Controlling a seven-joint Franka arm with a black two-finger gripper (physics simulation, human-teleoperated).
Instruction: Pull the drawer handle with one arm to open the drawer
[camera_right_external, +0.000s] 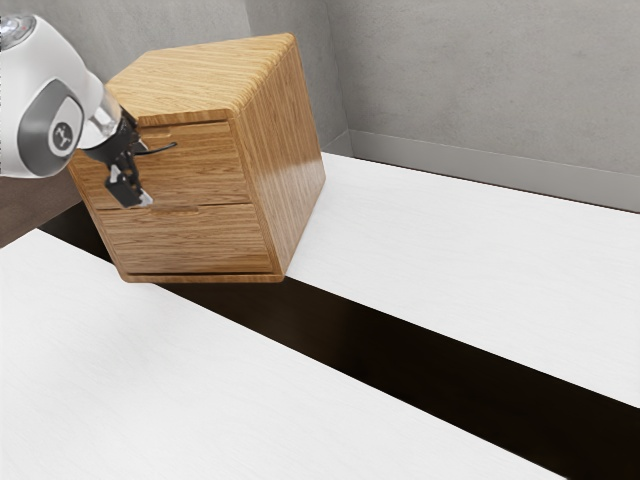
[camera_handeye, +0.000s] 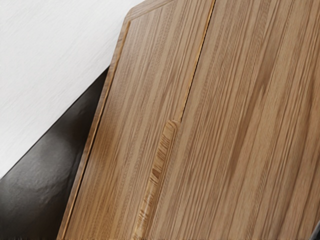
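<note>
A two-drawer wooden cabinet (camera_right_external: 265, 130) is set at the far left of the scene. Both drawers are judged shut, since their fronts lie flush with the frame. The upper drawer (camera_right_external: 200, 165) is faced by the Franka arm (camera_right_external: 45, 110), which is brought in from the left. The claw (camera_right_external: 160, 173) is held just in front of that drawer's face. Its fingers appear spread apart, so it is released and nothing is gripped. No knob or bar is offered, as each handle is a shallow recess cut into a drawer's top edge. One handle recess (camera_handeye: 159, 167) is shown in the wrist view on the seam between the two fronts, cut into the lower drawer (camera_handeye: 130, 125). The upper slot (camera_right_external: 170, 122) is made out as a thin dark line just beneath the cabinet's top.

The step in hand is judged to be the approach to the handle. It is best done with one finger hooked well into a recess before any pull is made. The pull should then be kept straight out from the drawer front towards the near side, so that the finger is not slipped off the shallow lip.

The cabinet is carried by a white bench (camera_right_external: 470, 260), crossed by a dark strip (camera_right_external: 420, 370), with a grey wall (camera_right_external: 480, 70) behind. Nothing is seen between claw and drawer. The chief risk is judged to be that the cabinet is dragged along instead of the drawer being drawn out.
</note>
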